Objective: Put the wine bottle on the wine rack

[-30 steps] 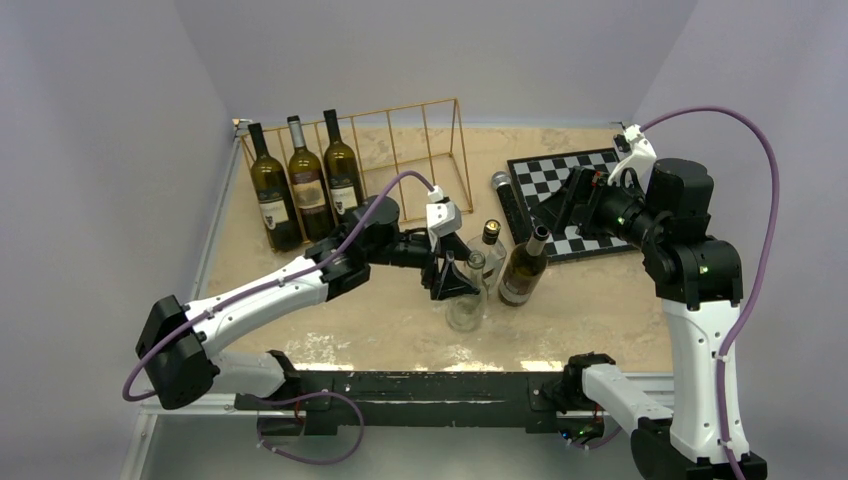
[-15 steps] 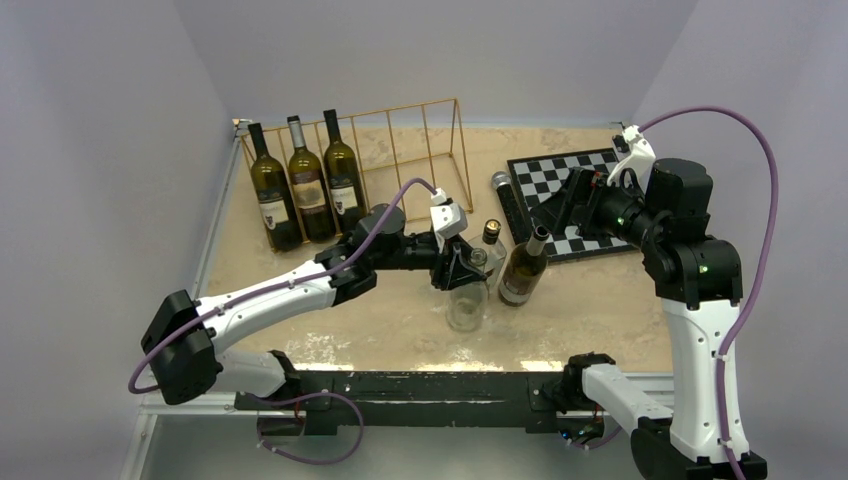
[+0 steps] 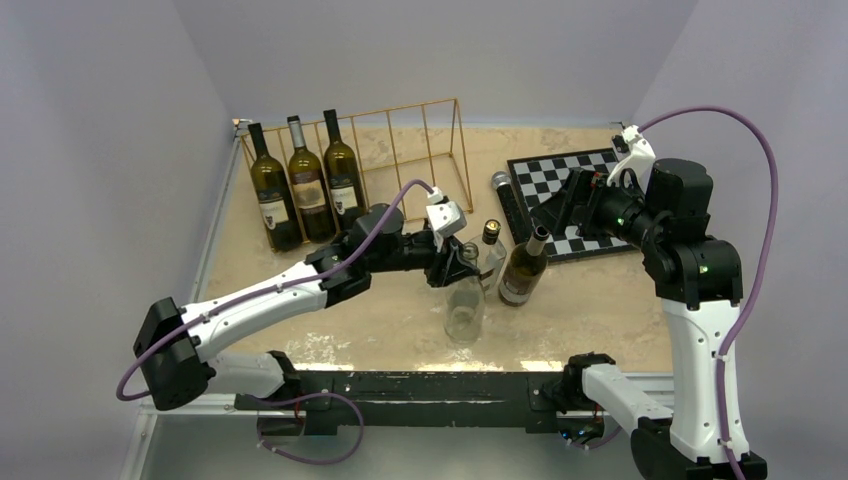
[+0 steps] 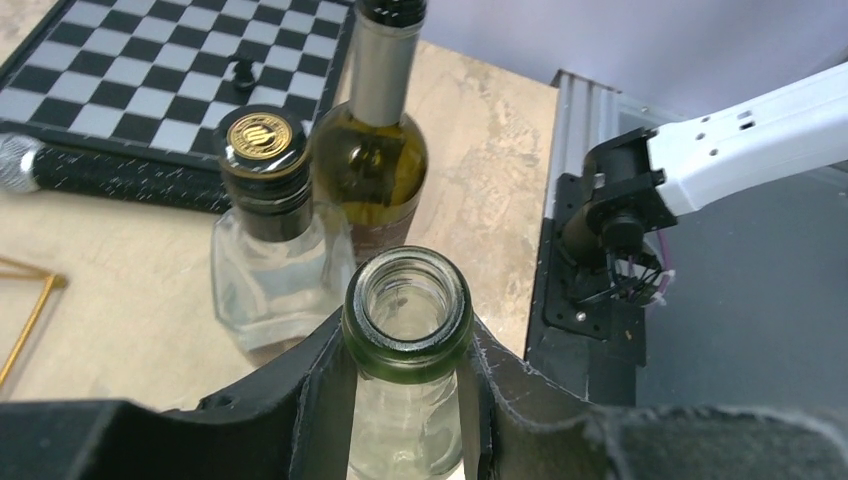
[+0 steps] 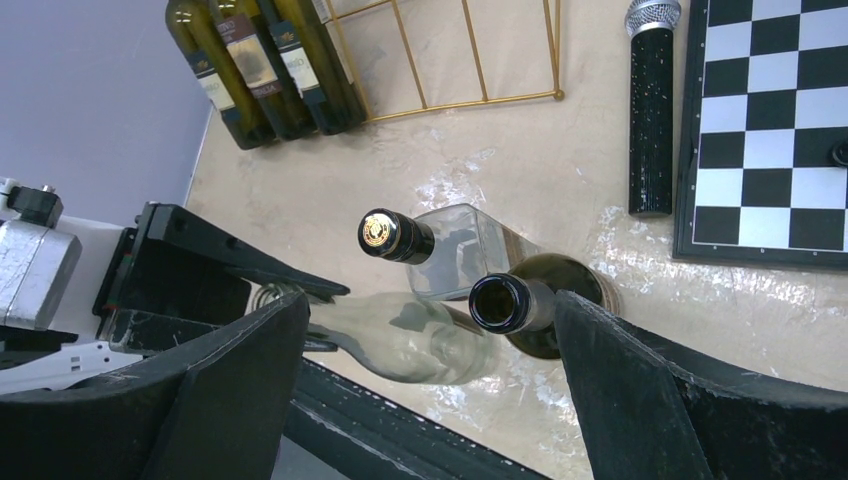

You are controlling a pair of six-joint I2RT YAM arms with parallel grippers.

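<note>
Clear glass, empty and unlabelled, the wine bottle [image 3: 465, 306] stands tilted near the middle of the beige stone-patterned table [image 3: 600, 300], well short of the gold wire wine rack [image 3: 395, 150] at the back left. The left gripper [image 3: 456, 264] is clamped on its neck, one black finger on each side just beneath the thickened green-tinted lip. That looks the sensible hold: the lip gives a ledge against slipping, and smooth glass offers little else. With nothing inside, it should be light, yet it is rigid, slick and breakable, so a knock against its close neighbours would be a risk. Just beside it stand a squat clear bottle [image 4: 268, 262], whose black cap carries a gold emblem too small to read, and an olive-green bottle [image 4: 375, 160] with a silver foil neck. Three dark bottles [image 3: 307, 185] already fill the rack's left slots; their pale labels bear print too fine to read. The right gripper [image 5: 430, 300] hovers wide open over the chessboard [image 3: 575, 175], with a black microphone [image 5: 651, 110] alongside.
</note>
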